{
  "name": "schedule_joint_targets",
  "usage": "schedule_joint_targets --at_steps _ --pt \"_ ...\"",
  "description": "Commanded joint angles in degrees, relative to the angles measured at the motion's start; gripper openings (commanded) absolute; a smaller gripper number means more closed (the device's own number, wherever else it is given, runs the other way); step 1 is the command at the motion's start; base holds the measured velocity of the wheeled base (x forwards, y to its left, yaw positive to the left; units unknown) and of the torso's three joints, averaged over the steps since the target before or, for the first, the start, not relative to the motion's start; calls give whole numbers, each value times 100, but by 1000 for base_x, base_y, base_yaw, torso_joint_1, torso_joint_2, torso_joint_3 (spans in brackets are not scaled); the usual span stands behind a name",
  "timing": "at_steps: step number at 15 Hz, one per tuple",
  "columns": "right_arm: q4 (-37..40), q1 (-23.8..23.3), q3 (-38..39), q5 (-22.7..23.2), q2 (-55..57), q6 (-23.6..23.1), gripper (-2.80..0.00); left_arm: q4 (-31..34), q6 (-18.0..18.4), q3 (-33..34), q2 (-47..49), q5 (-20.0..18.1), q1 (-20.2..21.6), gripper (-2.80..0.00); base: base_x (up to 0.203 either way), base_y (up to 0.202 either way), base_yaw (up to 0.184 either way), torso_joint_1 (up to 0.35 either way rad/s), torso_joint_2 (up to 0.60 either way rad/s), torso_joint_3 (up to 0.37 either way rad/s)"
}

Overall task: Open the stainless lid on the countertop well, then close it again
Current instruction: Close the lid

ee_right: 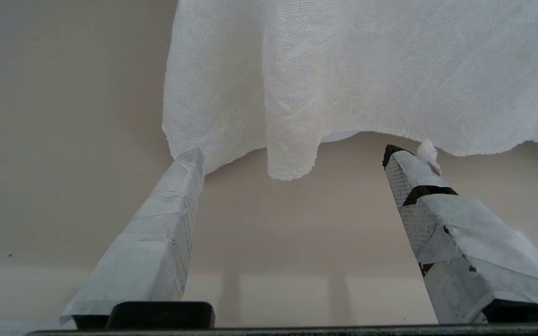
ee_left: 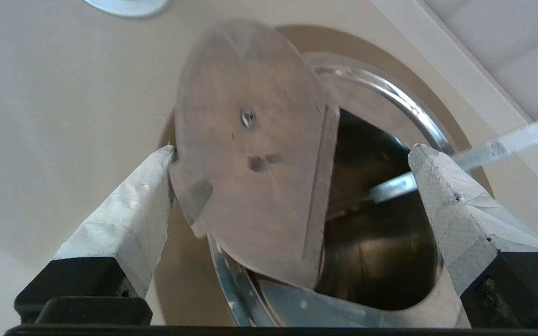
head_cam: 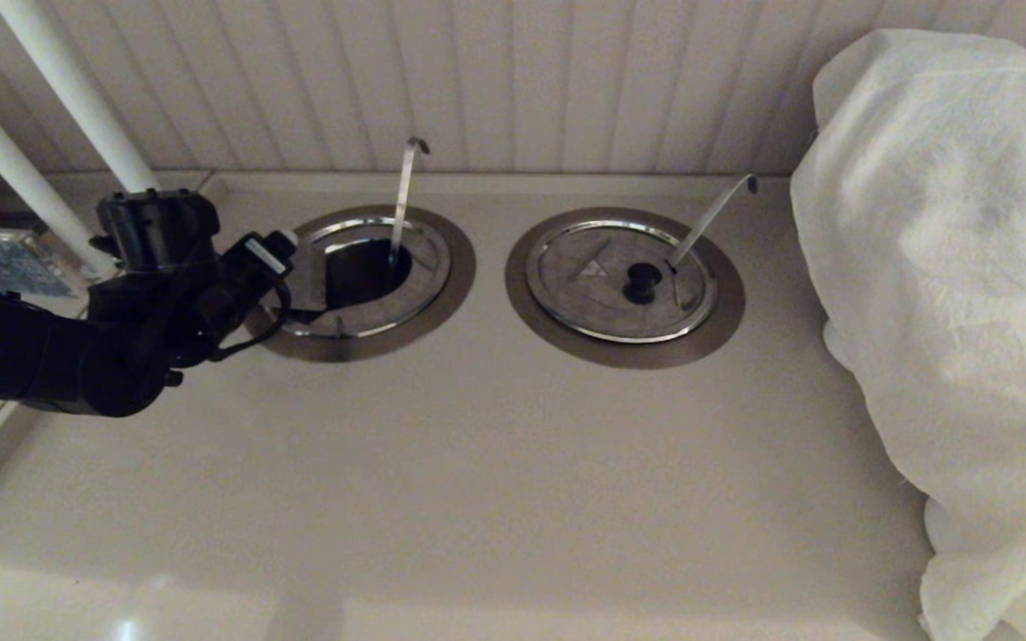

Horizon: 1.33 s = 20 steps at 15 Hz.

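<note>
The left end effector [ee_left: 292,154] is seen at the left edge of the countertop well [head_cam: 455,267], fingers spread wide and released. The stainless lid [ee_left: 250,154] is raised on edge between the taped fingers [ee_left: 124,219], its underside showing; contact with them cannot be confirmed. The well's dark interior is exposed, with the near-upright ladle stem [head_cam: 403,200] rising from it. Right of the well, a twin lid [head_cam: 620,280] lies closed on the table [head_cam: 477,481]. Further right, a white cloth [head_cam: 949,267] is draped. The right end effector [ee_right: 292,156] is parked near that cloth, fingers spread, empty.
</note>
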Motion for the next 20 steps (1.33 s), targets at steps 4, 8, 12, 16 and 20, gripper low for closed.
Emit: schedule_joint_targets --at_steps 4,8,12,16,20 --pt "-1 1 9 -2 -9 1 0 -25 -21 -56 39 10 2 0 0 0 0 0 0 0" --pt "-1 1 9 -2 -9 1 0 -22 4 -157 31 5 -7 0 0 0 0 0 0 0" --pt "-1 1 9 -2 -9 1 0 -25 40 -246 21 -4 -34 0 0 0 0 0 0 0" --pt "-1 1 9 -2 -9 1 0 -25 56 -334 -22 -39 -238 0 0 0 0 0 0 0" --pt "-1 1 9 -2 -9 1 0 -25 216 -479 -31 -30 -547 0 0 0 0 0 0 0"
